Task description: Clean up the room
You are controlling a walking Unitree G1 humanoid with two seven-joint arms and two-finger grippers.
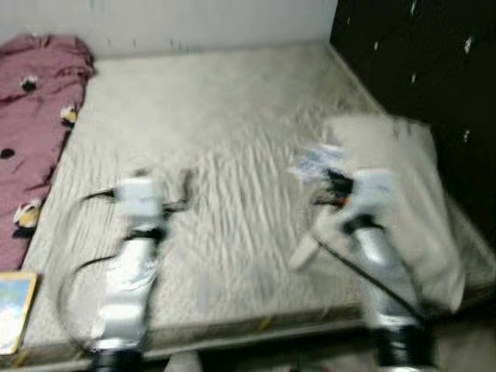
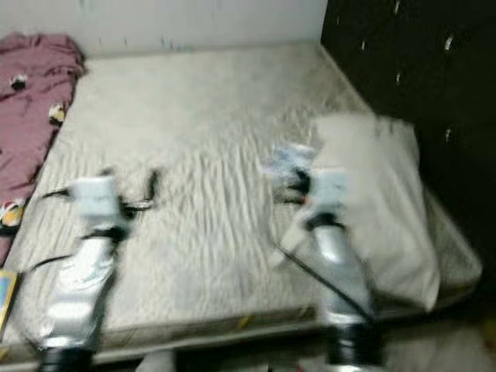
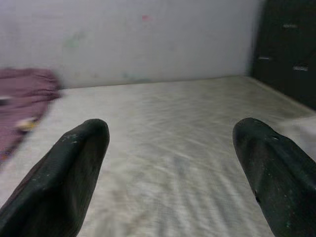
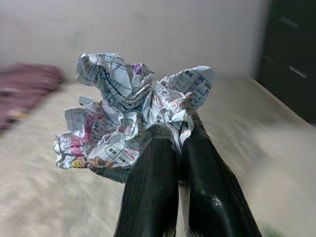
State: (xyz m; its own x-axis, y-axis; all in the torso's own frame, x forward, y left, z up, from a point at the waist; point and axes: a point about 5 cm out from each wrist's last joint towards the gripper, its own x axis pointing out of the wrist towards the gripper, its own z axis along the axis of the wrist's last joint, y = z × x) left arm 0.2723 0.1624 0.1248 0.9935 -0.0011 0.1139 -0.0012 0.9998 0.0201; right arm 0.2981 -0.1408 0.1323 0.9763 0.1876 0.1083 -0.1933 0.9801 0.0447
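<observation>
A bare mattress [image 1: 232, 155] with a wrinkled, off-white cover fills the centre of the head views, which are blurred. A pale wall [image 1: 194, 23] runs behind it at 12 o'clock. A dark cabinet [image 1: 418, 70] stands at 2 o'clock, beside the mattress edge. A pink blanket [image 1: 35, 116] with small printed figures lies along the mattress edge at 10 o'clock. A pale pillow [image 1: 403, 201] rests on the mattress at 3 o'clock. A flat item with a blue cover [image 1: 15, 306] lies at 8 o'clock, on the mattress corner.

The left claw [image 3: 170, 148] is held above the mattress with its two black fingers spread wide apart and nothing between them.

The right claw [image 4: 180, 148] has its fingers pressed together on a crumpled paper [image 4: 128, 118]. The paper is a scrunched sheet of printed newsprint, white with blue, pink and yellow print. It is held clear above the mattress, just beside the near-left edge of the pillow at 2 o'clock.
</observation>
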